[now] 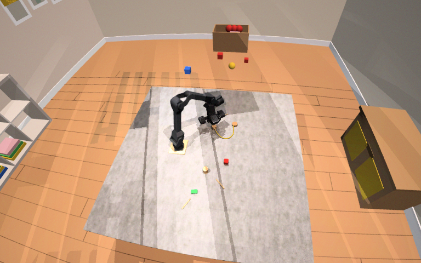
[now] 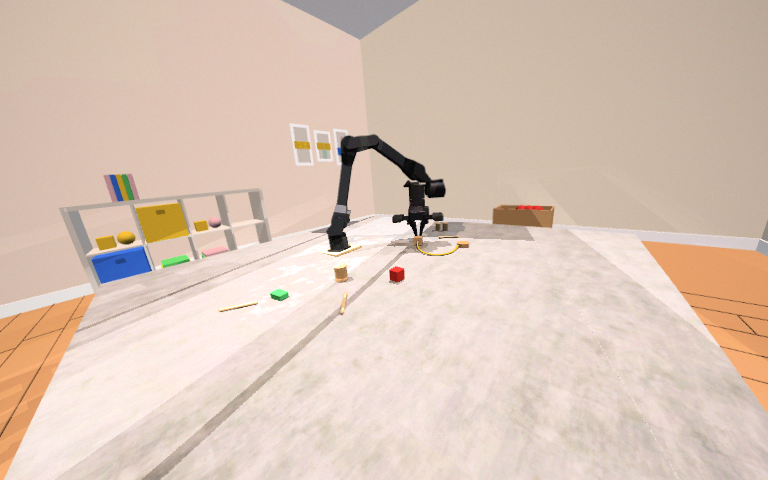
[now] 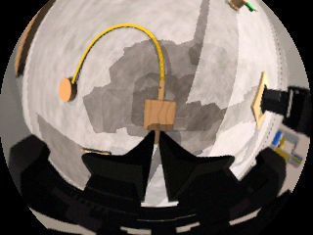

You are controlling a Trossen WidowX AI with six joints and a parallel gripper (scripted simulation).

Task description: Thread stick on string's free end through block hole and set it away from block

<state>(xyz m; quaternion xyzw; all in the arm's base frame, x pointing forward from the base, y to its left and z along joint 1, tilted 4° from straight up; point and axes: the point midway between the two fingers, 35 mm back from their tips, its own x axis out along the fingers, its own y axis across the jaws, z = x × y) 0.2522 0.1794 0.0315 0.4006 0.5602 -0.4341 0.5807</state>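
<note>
The wooden block (image 1: 214, 127) (image 2: 417, 241) (image 3: 159, 113) stands on the table. The stick (image 3: 161, 91) runs through its hole: the string end shows on the far side in the wrist view, the other end pokes out towards my gripper. My gripper (image 2: 418, 234) (image 3: 156, 133) is shut on that poking end, close against the block. The yellow string (image 1: 226, 138) (image 2: 438, 255) (image 3: 128, 24) curves from the stick to the round button (image 1: 234, 124) (image 2: 463, 244) (image 3: 67, 90); it lies outside the block. The inside of the hole is hidden.
A loose stick (image 2: 448, 237) (image 3: 96, 152) lies beside the gripper, with two small cylinders (image 2: 441, 226) behind. Elsewhere are a red cube (image 1: 226, 161) (image 2: 396, 274), a round wooden piece (image 1: 205, 169) (image 2: 340, 272), a green tile (image 1: 193, 191) (image 2: 279, 294) and two loose sticks (image 1: 220, 183) (image 1: 186, 203).
</note>
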